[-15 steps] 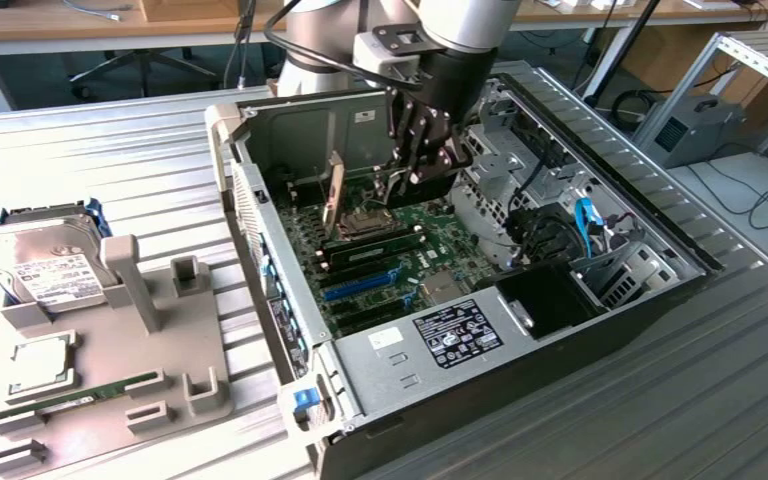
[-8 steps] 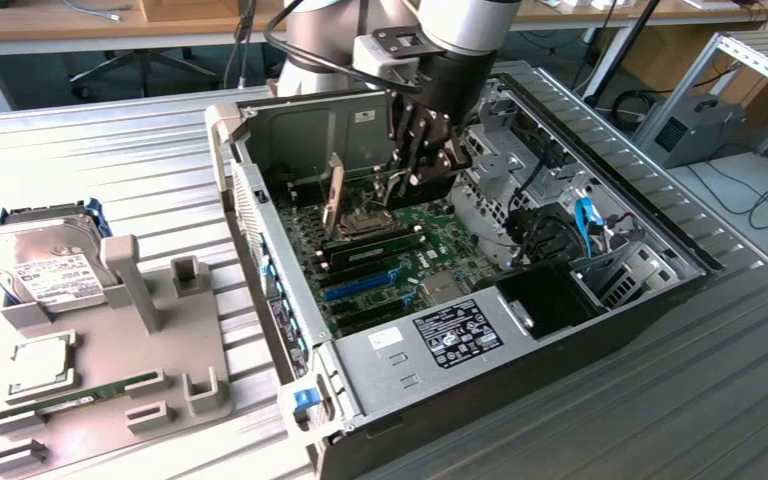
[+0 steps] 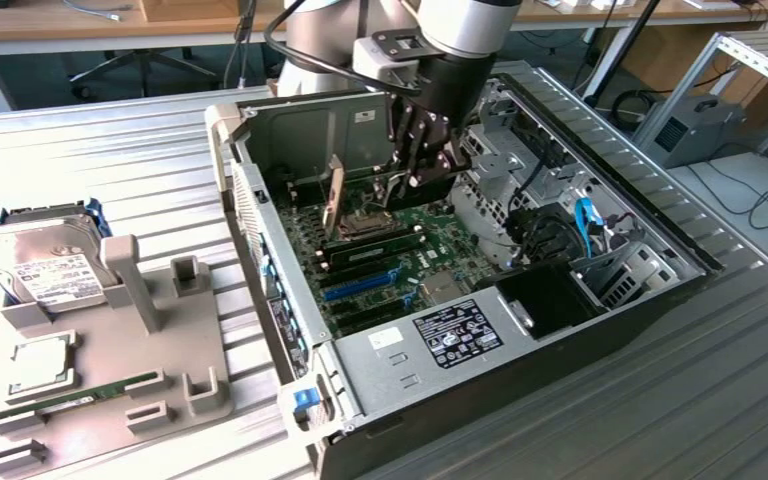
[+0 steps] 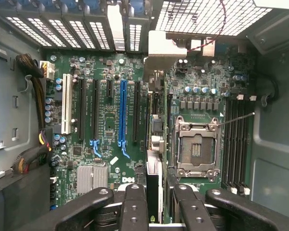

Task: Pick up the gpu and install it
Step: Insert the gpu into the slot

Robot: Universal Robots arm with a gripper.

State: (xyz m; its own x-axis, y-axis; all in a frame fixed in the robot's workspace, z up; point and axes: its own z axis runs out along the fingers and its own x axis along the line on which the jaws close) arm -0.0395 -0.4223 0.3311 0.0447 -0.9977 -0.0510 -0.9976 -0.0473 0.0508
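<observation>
Just beside the blue slot, your gripper, half-closed, pinches the gpu edge-on: probably light, stiff, fragile, so grip the board's flat faces.

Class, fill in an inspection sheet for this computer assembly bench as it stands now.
Surface: ribbed metal table, open computer case on it.
Job's things: gpu edge-on above the motherboard, not seated.
Clutter: hard drive and memory stick on a grey holder.
Grippers: gripper inside the case, fingers shut on the gpu.
Cables: blue cable and a wire bundle inside the case.
Surroundings: desks, an office chair.
</observation>
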